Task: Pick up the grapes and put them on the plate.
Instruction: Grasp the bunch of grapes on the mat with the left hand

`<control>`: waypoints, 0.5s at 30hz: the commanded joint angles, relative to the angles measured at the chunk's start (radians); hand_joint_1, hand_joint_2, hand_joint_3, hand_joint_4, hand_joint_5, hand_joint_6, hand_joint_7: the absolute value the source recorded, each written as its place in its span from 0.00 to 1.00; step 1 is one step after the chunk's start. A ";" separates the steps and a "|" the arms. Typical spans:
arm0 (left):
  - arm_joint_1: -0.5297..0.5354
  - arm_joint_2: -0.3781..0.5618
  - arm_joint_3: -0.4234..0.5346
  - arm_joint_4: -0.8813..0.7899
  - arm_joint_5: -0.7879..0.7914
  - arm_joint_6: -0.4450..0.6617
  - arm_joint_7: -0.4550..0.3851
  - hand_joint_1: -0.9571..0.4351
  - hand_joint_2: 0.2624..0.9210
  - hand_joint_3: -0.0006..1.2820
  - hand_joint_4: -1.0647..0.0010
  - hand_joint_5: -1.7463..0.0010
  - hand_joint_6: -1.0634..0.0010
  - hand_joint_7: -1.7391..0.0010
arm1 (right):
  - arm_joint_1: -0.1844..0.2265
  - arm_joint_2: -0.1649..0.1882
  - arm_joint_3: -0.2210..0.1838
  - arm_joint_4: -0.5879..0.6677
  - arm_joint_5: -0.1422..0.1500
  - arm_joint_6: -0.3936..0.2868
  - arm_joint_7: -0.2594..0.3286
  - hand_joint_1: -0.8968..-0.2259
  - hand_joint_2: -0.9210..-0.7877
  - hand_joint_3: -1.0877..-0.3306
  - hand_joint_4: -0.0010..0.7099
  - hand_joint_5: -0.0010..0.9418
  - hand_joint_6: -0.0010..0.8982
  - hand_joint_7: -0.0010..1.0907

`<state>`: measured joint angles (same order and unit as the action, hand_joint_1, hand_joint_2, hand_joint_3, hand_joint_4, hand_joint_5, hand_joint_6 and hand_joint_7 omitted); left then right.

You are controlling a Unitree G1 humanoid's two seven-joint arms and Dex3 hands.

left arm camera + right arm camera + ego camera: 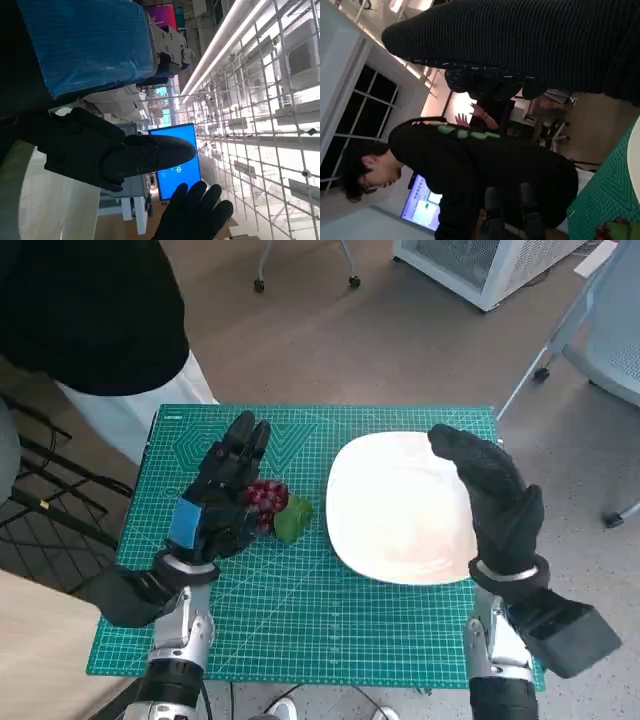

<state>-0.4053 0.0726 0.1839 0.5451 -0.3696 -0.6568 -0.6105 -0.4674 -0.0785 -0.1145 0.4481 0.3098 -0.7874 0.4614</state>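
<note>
The grapes [272, 504] lie on the green mat [300, 610] just left of the plate [400, 508], so nothing is delivered yet. The left hand [222, 495] hovers above them and does not grip them. The right hand [495, 495] hovers over the plate's edge, fingers apart and empty.

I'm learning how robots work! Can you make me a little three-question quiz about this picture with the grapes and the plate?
1. True or false: the grapes already lie on the white plate.
2. Which hand is nearer the grapes? A) the left hand B) the right hand
3. Fill in: the grapes and plate sit on a ____ cutting mat.

Key:
1. False. The grapes are on the mat, beside the plate.
2. A. The left hand, with blue tape on its back, hovers above the grapes and does not grip them. The right hand hovers open over the plate's edge.
3. Green.
</note>
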 commanded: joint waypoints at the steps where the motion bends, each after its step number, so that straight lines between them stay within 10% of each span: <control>1: 0.016 -0.002 0.000 -0.024 -0.013 0.002 -0.003 0.14 1.00 0.39 0.88 1.00 0.76 1.00 | 0.012 0.000 0.000 -0.002 -0.008 0.015 -0.007 0.28 0.00 0.52 0.47 0.01 0.02 0.51; 15: 0.022 -0.006 0.004 -0.033 -0.017 -0.003 0.003 0.14 1.00 0.38 0.88 1.00 0.77 1.00 | 0.017 0.002 0.002 -0.011 -0.002 0.025 -0.004 0.29 0.00 0.52 0.47 0.01 0.01 0.52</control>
<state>-0.3984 0.0706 0.1853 0.5289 -0.3756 -0.6568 -0.6094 -0.4672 -0.0778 -0.1132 0.4349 0.3095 -0.7807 0.4613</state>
